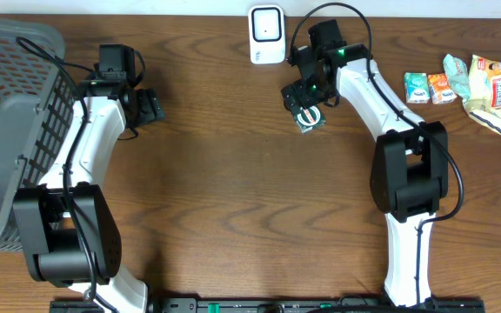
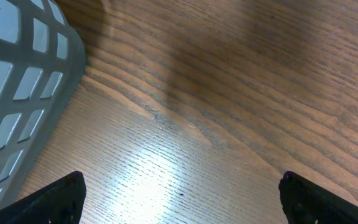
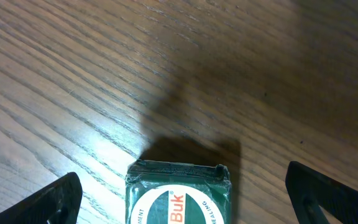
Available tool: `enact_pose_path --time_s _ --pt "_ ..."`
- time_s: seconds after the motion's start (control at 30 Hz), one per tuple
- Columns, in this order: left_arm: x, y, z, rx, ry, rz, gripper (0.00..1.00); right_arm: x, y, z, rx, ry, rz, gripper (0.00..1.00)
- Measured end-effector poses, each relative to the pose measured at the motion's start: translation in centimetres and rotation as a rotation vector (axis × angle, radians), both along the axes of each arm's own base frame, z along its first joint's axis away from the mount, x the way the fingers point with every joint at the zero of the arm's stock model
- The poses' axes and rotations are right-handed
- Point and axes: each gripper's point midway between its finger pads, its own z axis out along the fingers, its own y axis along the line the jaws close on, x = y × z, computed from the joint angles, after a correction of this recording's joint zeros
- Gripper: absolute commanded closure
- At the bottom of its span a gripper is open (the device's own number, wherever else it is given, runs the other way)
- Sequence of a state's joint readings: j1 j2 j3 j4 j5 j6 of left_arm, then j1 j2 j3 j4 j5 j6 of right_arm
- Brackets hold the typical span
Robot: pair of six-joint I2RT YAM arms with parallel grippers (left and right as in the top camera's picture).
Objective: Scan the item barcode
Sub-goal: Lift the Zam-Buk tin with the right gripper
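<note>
The small green box (image 1: 310,120) lies flat on the tabletop (image 1: 216,148), at about 1 o'clock from its middle, with the white scanner (image 1: 267,35) at 11 o'clock from it. The right tool (image 3: 190,199) hangs over the box with its jaws spread wide on either side, touching nothing. The left tool (image 2: 188,200) is also wide open and empty. The box looks light, stiff and glossy, so probably a bit slippery. Pinch it across its two narrow sides, leaving the printed faces uncovered. No barcode shows.

We see the bench (image 2: 229,93) is brown wood, grainy with a soft shine; the basket (image 2: 73,50) looks matt grey plastic; the green pack (image 3: 178,193) is glossy.
</note>
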State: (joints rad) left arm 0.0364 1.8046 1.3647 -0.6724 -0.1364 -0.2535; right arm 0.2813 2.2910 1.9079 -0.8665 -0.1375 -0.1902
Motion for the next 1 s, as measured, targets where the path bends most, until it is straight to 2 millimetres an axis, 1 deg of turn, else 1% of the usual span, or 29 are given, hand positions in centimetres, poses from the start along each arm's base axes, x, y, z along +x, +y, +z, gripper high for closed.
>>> enact_pose_path --time_s 0.2,0.3,0.43,0.53,0.6,0.77,0.83,0.9,1.0 --pt "0.0 0.0 0.0 0.0 0.0 0.0 0.02 -0.1 0.0 0.0 -0.003 0.004 0.002 0.01" --pt "0.0 0.0 0.0 0.0 0.0 0.0 0.03 -0.2 -0.1 -0.4 -0.005 0.014 0.003 0.01" --pt "0.0 0.0 0.0 0.0 0.0 0.0 0.03 -0.5 -0.2 -1.6 -0.013 0.039 0.002 0.01" --pt "0.0 0.0 0.0 0.0 0.0 0.0 0.02 -0.8 -0.3 -2.8 -0.022 0.064 0.001 0.05" --pt "0.0 0.0 0.0 0.0 0.0 0.0 0.03 -1.0 -0.3 -3.5 -0.027 0.079 0.002 0.07" --pt "0.0 0.0 0.0 0.0 0.0 0.0 0.02 -1.1 -0.4 -3.7 -0.032 0.08 0.004 0.07" --pt "0.0 0.0 0.0 0.0 0.0 0.0 0.02 -1.1 -0.5 -3.8 -0.035 0.078 0.003 0.1" --pt "0.0 0.0 0.0 0.0 0.0 0.0 0.02 -1.0 -0.6 -3.9 -0.04 0.073 0.002 0.17" --pt "0.0 0.0 0.0 0.0 0.0 0.0 0.03 -1.0 -0.8 -4.0 -0.049 0.068 0.005 0.22"
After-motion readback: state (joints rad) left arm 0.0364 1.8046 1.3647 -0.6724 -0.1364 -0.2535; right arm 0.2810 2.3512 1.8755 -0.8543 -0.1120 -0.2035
